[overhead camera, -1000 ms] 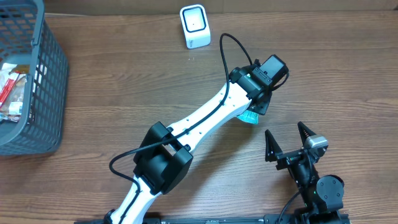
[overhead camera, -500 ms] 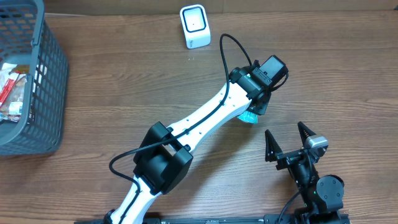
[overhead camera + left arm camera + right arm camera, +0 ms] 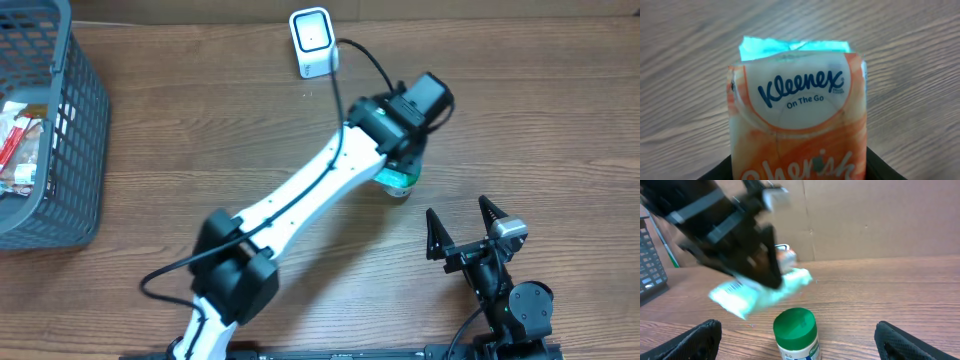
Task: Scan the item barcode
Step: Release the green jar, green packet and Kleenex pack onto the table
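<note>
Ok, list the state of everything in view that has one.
Tissue pack: gripped by left pincer, held in the air.
Right pincer: open, empty.
Green-capped bottle: upright, cap on.
Scanner: standing upright.
Basket: holds packets.

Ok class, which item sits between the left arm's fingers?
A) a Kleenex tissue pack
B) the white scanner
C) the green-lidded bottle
A: in the left wrist view, the Kleenex tissue pack fills the space between the dark fingers.
</note>
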`<state>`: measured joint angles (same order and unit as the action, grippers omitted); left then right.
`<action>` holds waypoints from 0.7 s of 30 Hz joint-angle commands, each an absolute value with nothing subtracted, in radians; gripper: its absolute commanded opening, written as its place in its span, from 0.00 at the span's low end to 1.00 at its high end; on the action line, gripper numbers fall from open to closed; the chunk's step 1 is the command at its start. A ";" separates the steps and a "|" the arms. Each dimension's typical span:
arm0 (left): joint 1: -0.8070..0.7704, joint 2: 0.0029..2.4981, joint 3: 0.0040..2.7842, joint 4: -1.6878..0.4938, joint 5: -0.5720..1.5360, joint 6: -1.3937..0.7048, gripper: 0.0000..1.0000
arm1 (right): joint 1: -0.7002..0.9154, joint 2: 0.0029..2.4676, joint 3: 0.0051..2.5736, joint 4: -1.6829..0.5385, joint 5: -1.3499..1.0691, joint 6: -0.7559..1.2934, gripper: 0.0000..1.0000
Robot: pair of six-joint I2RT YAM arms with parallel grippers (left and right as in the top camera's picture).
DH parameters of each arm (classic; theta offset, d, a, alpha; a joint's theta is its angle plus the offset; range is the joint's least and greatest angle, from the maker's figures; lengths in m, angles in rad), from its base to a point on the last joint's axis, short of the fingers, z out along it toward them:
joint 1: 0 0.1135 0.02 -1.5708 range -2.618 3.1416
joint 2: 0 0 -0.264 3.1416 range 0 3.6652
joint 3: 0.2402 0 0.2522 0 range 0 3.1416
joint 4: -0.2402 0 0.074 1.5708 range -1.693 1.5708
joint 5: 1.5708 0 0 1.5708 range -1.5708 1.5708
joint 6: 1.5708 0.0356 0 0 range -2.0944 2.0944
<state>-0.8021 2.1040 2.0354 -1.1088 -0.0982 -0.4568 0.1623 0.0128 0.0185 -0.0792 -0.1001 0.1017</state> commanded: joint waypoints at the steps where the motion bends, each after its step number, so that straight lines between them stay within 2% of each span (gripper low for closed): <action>1: -0.751 2.025 2.039 -1.159 -0.120 -0.449 0.47 | 0.157 0.007 0.008 -0.075 -0.099 0.105 1.00; 12: -0.655 2.027 2.001 -1.381 -0.130 -0.456 0.44 | 0.157 0.007 0.008 -0.075 -0.099 0.105 1.00; 21: -0.661 2.027 1.835 -1.372 -0.111 -0.480 0.45 | 0.157 0.007 0.008 -0.075 -0.099 0.105 1.00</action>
<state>-0.6548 2.0377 1.8847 -1.3758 -0.1158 -0.4641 0.1623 0.0128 0.0185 -0.0788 -0.1005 0.1009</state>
